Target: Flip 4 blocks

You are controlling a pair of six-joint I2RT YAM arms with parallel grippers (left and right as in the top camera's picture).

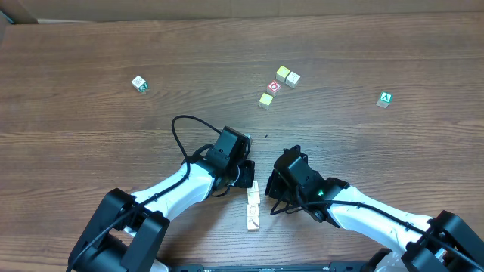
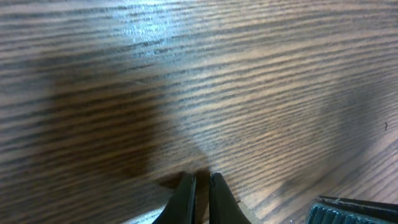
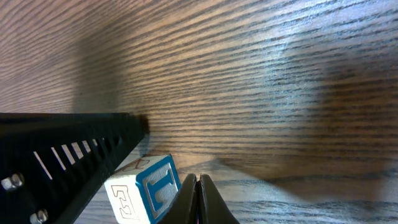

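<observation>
Several pale wooden blocks (image 1: pixel 252 205) lie in a short row near the front edge, between my two arms. My left gripper (image 1: pixel 246 175) is shut just beyond the far end of the row, its tips (image 2: pixel 201 182) low over bare wood with nothing between them. My right gripper (image 1: pixel 271 189) is shut and empty to the right of the row. In the right wrist view, one block (image 3: pixel 147 193) with a blue-framed face and a white printed face stands right beside the closed right gripper (image 3: pixel 198 182), on its left.
A red-circle cube (image 1: pixel 274 87) with yellowish cubes (image 1: pixel 287 75) around it sits at the back centre. A green "A" cube (image 1: pixel 386 99) is at the back right and a green-and-white cube (image 1: pixel 139 83) at the back left. The left arm's black slotted body (image 3: pixel 62 149) borders the block.
</observation>
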